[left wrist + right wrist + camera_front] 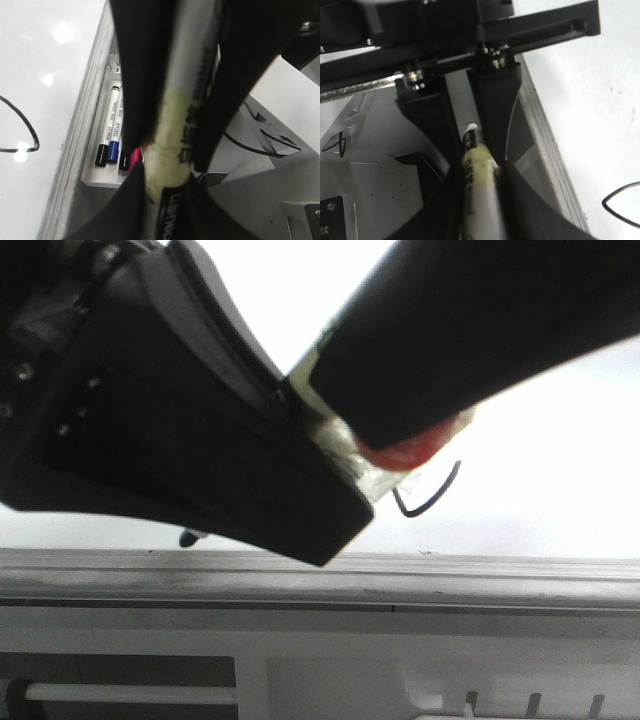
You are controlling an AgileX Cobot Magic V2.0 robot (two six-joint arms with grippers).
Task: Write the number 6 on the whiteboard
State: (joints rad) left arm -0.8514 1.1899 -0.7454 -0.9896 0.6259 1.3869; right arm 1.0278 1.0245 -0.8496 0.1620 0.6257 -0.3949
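The whiteboard (545, 465) fills the back, glossy white. A thin black line of the number 6 (430, 498) shows on it just under the grippers; only its pointed loop (22, 132) (620, 205) is in view. A white marker (172, 165) wrapped in yellowish tape, with a red end (415, 448), sits between both grippers. My left gripper (167, 205) is shut on its barrel. My right gripper (480, 200) is shut on the same marker (477, 170) from the other side. The two arms (200, 420) (480, 330) hide most of the board.
A grey metal rail (320, 575) runs along the board's near edge. A white tray (100, 177) beside the rail holds several spare markers (111, 125). Grey frame parts and cables (260, 145) lie below the board's edge.
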